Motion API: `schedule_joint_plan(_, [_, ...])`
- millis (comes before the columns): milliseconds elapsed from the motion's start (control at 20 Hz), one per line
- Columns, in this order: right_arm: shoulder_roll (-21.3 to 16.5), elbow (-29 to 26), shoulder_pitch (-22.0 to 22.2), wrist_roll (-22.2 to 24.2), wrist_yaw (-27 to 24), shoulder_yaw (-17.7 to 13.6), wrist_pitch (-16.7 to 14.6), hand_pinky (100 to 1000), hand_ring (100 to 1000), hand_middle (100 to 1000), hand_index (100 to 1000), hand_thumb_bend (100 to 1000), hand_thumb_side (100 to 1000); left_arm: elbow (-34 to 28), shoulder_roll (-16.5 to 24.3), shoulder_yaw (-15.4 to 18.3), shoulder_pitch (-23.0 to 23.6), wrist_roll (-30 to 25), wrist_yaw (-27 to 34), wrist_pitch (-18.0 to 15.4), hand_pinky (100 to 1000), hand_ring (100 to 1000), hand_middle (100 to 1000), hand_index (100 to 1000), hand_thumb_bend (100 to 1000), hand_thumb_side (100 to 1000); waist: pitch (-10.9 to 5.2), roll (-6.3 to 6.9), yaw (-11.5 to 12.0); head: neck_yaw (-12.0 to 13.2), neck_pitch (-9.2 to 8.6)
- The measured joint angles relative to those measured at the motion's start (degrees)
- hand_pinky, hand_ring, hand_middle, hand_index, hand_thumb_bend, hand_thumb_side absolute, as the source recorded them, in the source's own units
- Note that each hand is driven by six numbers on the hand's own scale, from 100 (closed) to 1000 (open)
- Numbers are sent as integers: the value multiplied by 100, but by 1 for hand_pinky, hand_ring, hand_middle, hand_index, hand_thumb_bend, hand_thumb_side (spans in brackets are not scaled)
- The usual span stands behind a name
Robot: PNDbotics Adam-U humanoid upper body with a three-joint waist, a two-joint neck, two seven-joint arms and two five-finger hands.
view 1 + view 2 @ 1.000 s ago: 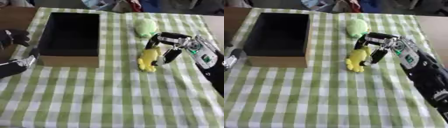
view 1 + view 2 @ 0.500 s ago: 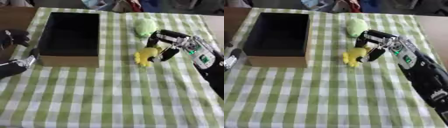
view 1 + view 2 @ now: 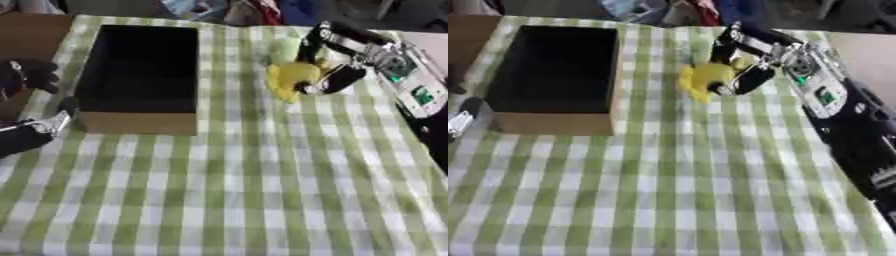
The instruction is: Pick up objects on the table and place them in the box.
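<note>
Left eye view: right hand [image 3: 337, 75] reaches in from the upper right, fingers curled round a yellow toy [image 3: 293, 77], right of the box [image 3: 140, 122]; left hand [image 3: 31, 132] is held above the desk's left edge, fingers unclear. Right eye view: a pale green object [image 3: 741, 61] shows behind the toy.

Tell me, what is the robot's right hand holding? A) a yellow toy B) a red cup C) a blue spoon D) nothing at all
A: the right hand has its fingers curled round the yellow toy, to the right of the box.
</note>
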Motion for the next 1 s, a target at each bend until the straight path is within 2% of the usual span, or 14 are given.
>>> schedule_joint_plan(250, [364,197,-463,-183,353,-171,38,648,596,228,372,354,100,-7,0,-114,-156,-104,75,-27,701,575,573,737,334,100,-16,-29,192,-105,-15])
schedule_joint_plan(450, [808,503,-752,-318,738,-264,45,648,596,227,372,359,100,-75,-8,-155,-339,-139,162,-30,699,573,572,736,330,100,-11,-66,456,-244,-87])
schedule_joint_plan(800, [1601,1154,-982,-574,1645,-524,56,648,597,229,374,364,100,-242,-109,-218,-650,-167,377,-31,699,573,573,736,328,100,59,-127,923,-568,-261])
schedule_joint_plan(1000, [1876,1453,-1025,-721,2022,-649,61,655,602,244,388,374,100,-250,-133,-243,-700,-202,437,-20,699,573,573,736,329,100,68,-164,1052,-729,-313])
